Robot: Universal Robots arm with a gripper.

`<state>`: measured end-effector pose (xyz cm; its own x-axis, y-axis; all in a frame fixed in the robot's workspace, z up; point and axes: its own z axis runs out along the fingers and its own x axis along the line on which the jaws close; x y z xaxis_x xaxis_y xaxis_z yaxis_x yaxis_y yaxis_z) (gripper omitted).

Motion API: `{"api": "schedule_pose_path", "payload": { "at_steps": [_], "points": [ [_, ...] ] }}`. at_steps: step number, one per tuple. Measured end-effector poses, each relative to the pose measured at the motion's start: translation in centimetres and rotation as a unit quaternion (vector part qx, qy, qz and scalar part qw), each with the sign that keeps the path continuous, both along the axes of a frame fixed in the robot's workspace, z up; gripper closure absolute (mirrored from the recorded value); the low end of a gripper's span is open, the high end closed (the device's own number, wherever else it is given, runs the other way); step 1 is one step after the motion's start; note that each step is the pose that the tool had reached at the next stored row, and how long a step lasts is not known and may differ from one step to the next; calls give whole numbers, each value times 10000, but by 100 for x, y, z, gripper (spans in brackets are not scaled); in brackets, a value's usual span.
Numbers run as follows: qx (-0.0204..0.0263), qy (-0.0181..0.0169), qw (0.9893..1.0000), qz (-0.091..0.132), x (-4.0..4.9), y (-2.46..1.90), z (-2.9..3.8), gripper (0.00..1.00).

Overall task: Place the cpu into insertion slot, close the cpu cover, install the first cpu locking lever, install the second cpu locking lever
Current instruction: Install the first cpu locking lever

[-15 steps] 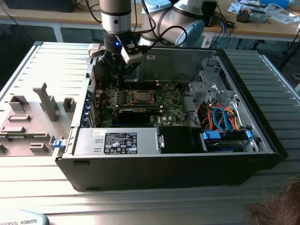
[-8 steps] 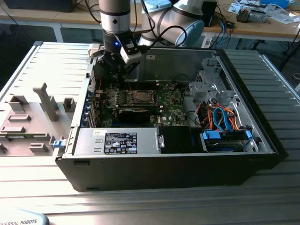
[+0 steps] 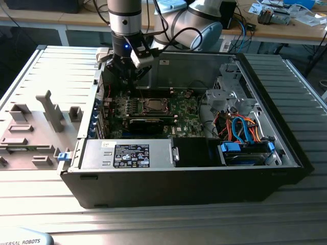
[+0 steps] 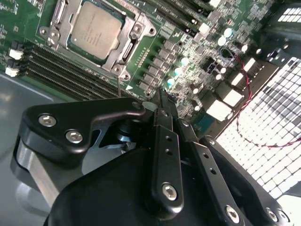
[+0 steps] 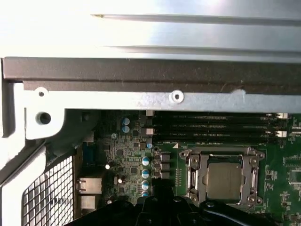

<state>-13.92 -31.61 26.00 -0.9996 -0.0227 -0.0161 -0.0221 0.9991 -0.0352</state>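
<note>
one cpu (image 4: 95, 29) sits in its socket on the green motherboard (image 3: 181, 115), dull silvery top showing through the window of one cpu cover (image 4: 123, 51), the thin metal frame lying flat around it. four black memory slots (image 5: 216, 127) run side by side just beside the socket. one black graphics card (image 3: 146, 124) lies across the board nearer the camera in the exterior view, and one grey power supply box (image 3: 127, 154) fills the front corner of the open computer case (image 3: 286, 148). one arm comes down from above, wrist vertical, its gripper (image 3: 125, 75) hanging over the board toward the exterior view's left of the socket, apart from the cpu. in the second wrist view the black fingers (image 4: 165, 155) stand drawn together, nothing between them.
</note>
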Motion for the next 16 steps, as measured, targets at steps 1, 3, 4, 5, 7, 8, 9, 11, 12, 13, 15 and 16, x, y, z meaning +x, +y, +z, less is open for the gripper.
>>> {"api": "schedule_pose_path", "payload": {
  "at_steps": [1,3,4,5,7,8,9,11,12,13,15,16],
  "points": [
    [37,0,10000,-1,0,3,0,89],
    [87,-1,10000,-1,5,21,-1,89],
    [87,0,10000,0,9,29,0,89],
    [87,0,10000,2,12,35,0,89],
    [87,0,10000,4,22,56,0,89],
    [87,0,10000,4,25,70,0,89],
    [87,0,10000,4,29,87,0,89],
    [87,0,10000,16,50,122,0,89],
    [87,0,10000,20,60,128,0,89],
    [87,0,10000,21,72,132,0,89],
    [87,-1,10000,25,104,141,-1,89],
    [87,0,10000,27,118,148,0,89]
  ]
}}
